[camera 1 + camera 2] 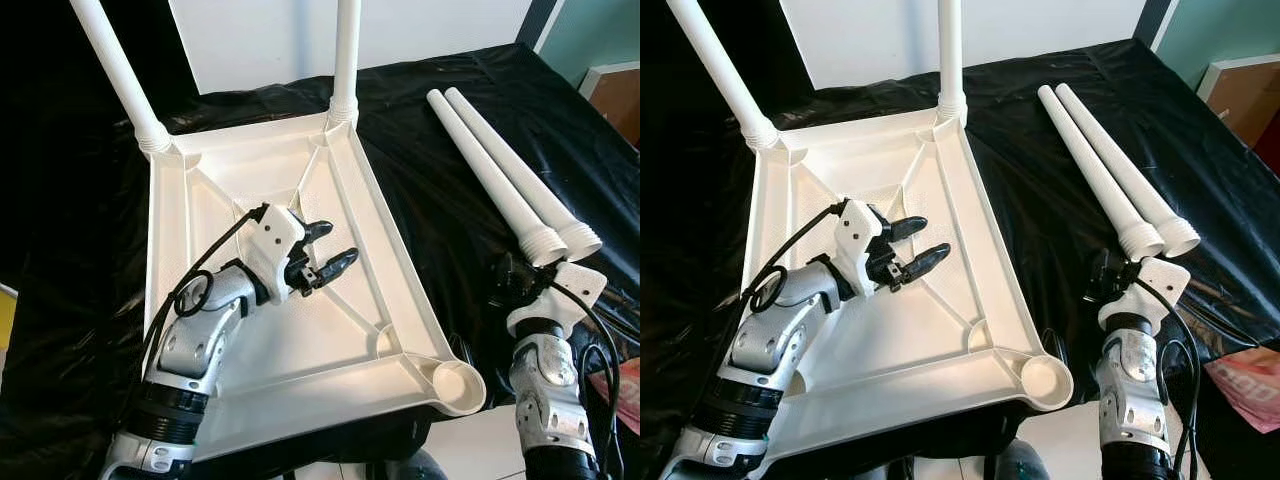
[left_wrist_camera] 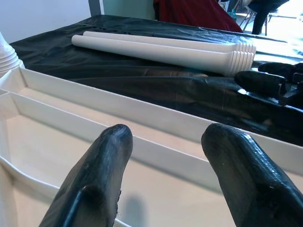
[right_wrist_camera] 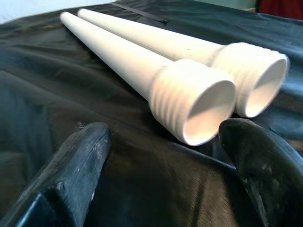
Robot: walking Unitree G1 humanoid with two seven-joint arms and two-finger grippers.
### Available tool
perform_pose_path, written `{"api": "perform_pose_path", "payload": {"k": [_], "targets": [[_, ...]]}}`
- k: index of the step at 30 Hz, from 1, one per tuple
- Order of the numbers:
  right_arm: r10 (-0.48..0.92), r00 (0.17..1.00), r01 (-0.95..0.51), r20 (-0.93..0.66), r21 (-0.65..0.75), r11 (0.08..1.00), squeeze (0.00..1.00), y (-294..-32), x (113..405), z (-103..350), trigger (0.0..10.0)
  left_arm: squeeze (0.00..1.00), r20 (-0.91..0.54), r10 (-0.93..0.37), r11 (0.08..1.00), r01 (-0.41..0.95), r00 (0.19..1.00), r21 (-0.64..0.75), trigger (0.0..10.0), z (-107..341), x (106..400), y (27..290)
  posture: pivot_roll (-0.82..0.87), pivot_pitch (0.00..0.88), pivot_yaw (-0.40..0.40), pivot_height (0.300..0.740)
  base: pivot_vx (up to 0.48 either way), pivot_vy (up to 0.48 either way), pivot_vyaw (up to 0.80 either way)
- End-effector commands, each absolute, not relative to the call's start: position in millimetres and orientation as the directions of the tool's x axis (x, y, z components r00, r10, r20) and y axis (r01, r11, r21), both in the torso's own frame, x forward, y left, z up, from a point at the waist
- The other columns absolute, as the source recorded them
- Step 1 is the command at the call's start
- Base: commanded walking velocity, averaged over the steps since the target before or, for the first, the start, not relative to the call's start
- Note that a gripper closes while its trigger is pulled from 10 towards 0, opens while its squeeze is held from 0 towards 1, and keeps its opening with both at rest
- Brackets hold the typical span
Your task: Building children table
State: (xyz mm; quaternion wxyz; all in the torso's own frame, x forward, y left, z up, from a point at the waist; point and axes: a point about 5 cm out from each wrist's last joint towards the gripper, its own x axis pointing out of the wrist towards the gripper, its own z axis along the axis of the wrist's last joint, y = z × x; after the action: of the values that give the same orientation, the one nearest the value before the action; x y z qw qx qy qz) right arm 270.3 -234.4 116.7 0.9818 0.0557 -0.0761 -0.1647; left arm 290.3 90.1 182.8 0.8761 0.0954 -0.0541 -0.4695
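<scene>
Table legs (image 1: 505, 175), two loose white tubes at the frame's right, run from upper left to lower right, threaded ends just ahead of the right gripper (image 3: 165, 156), spread wide. Left gripper (image 1: 322, 258), also spread, hovers mid-frame over the upturned tabletop (image 1: 170, 230).

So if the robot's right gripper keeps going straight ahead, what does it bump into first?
Probably the threaded open end of the nearer white plastic table leg lying on the black cloth; the open right gripper points almost straight at it.

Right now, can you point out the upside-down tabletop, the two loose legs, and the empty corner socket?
tabletop (image 1: 300, 350), left eye view, flat underside panel.
loose legs (image 1: 500, 180), left eye view, mid-shaft of the nearer leg.
corner socket (image 1: 458, 384), left eye view, inside the round cup.
</scene>
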Motion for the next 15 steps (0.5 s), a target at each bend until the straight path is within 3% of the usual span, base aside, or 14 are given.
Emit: {"api": "perform_pose_path", "payload": {"k": [1, 15], "targets": [[-0.341, 0.933, 0.324, 0.114, 0.142, 0.935, 0.0, -238.7, 268.0, 112.0, 10.0, 0.0, -0.001, -0.835, 0.537, 0.814, 0.551, 0.223, 10.0, 180.0, 289.6, 88.6, -0.06, 0.163, -0.012, 0.74, 0.0, 0.0, 0.0], [-0.205, 0.974, 0.184, 0.096, 0.19, 0.964, 0.0, -243.6, 298.8, 115.8, 10.0, 0.0, 0.002, -0.831, 0.541, 0.807, 0.556, 0.236, 10.0, 182.7, 290.0, 90.8, -0.03, 0.182, -0.001, 0.74, 0.0, 0.0, 0.0]]}}
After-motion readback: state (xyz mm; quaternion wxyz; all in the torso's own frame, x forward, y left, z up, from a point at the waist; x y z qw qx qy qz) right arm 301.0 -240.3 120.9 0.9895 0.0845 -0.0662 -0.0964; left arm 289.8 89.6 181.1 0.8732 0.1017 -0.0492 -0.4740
